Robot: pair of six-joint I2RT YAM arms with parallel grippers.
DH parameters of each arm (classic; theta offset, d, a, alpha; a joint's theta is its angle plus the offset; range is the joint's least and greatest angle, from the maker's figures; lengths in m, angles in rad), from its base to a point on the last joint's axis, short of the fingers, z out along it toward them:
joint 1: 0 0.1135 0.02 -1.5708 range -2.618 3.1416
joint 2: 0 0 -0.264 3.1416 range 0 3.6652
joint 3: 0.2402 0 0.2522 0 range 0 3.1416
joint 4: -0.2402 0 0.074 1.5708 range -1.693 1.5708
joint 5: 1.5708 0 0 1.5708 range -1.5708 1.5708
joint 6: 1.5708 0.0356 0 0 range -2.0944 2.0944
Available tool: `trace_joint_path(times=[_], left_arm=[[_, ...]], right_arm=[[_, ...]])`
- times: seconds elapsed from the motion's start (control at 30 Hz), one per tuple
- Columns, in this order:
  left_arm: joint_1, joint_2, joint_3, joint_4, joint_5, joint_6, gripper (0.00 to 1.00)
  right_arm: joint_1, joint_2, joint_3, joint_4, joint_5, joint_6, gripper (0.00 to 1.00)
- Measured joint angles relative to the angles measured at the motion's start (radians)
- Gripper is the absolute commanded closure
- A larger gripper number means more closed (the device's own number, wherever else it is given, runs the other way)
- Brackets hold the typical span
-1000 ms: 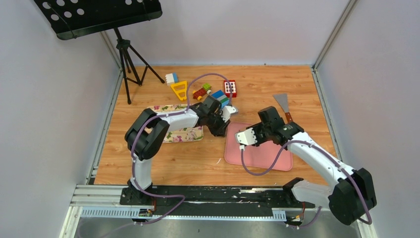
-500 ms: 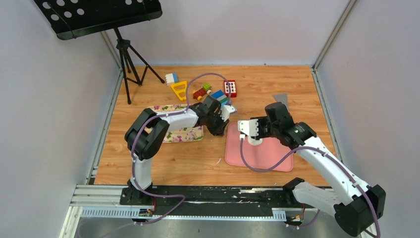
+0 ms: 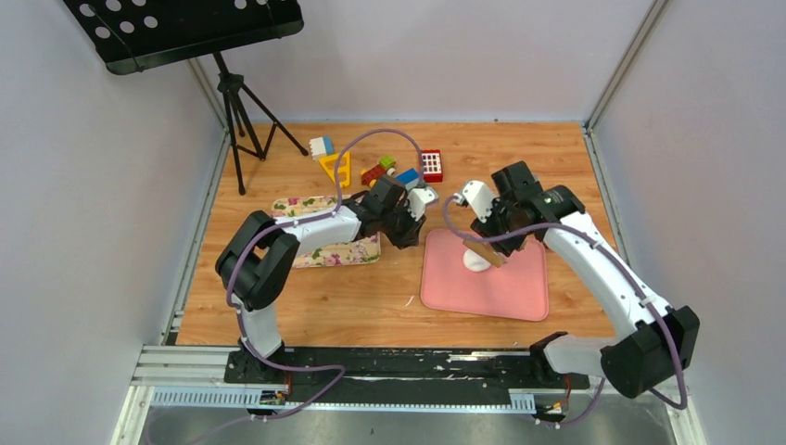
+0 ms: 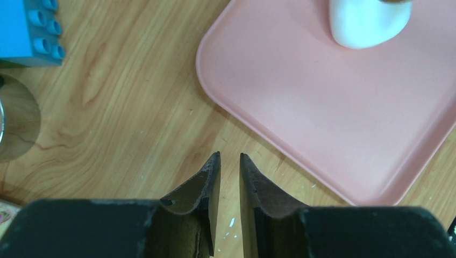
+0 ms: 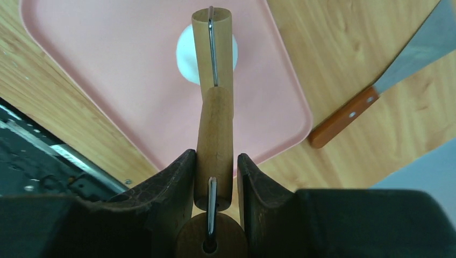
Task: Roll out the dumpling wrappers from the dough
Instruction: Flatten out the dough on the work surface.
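The dough [image 3: 476,263] is a soft white lump near the middle of the pink mat [image 3: 500,292]. My right gripper [image 3: 499,243] is shut on the handle of a wooden roller [image 5: 215,129]. The roller's far head lies over the dough [image 5: 185,54], hiding its middle. My left gripper [image 4: 230,156] hovers over bare wood just off the mat's [image 4: 333,102] left edge, its jaws a narrow gap apart with nothing between them. From that wrist the dough [image 4: 368,24] shows at the top. No dumpling wrappers are in view.
A metal scraper with a wooden handle [image 5: 371,91] lies right of the mat. Toy bricks [image 3: 408,171] are scattered behind the left gripper, with a blue brick [image 4: 29,29] and a metal ring [image 4: 11,123] close by. A floral cloth [image 3: 324,250] lies under the left arm.
My right arm has risen and turned, holding the roller above the dough lump. The left arm has edged back and left, its jaws parting slightly.
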Motion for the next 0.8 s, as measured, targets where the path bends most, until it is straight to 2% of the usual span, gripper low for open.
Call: trace_joint_path(times=[0.27,0.47,0.8], left_arm=[[0.000,-0.035,-0.029,0.039,0.000,-0.014,0.73],[-0.001,-0.035,-0.042,0.047,0.000,-0.024,0.71],[-0.022,-0.035,-0.049,0.060,0.000,-0.033,0.70]], right_arm=[[-0.217,0.142,0.148,-0.146,-0.208,0.164,1.00],[-0.278,0.266,0.282,-0.241,-0.361,0.238,1.00],[-0.340,0.443,0.315,-0.269,-0.392,0.263,1.00]])
